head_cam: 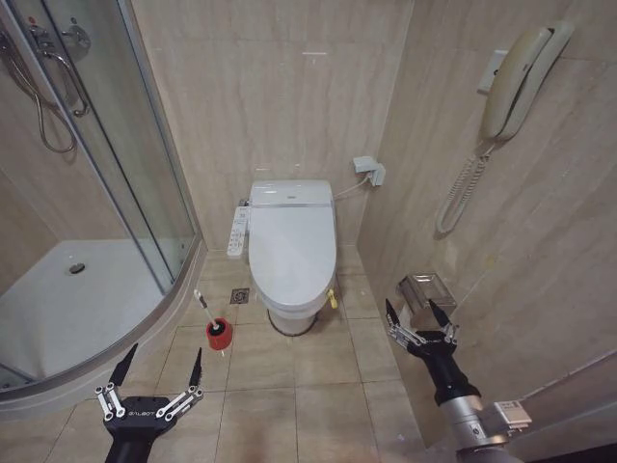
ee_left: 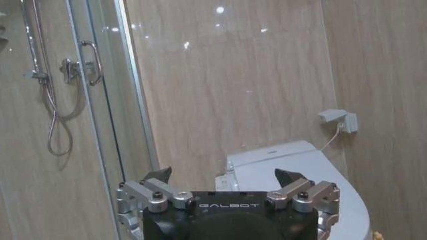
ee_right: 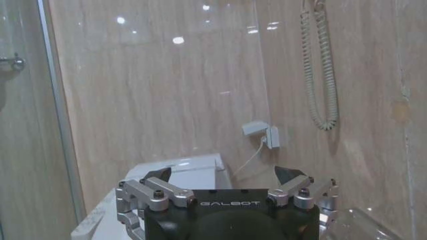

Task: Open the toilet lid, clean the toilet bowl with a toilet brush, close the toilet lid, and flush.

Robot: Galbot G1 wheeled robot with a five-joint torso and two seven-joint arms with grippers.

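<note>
Two claws open and empty: left claw at 7 o'clock, right claw at 4 o'clock, both short of the toilet, presumably staged for approach. Toilet lid down flat over toilet bowl at centre, long axis 12-to-6, hinge end at the wall, front nose toward the robot, so nothing started. Toilet brush at 8 o'clock from the bowl, standing in red cup holder on the floor, handle tilted toward 11, bristles seemingly down.
</note>
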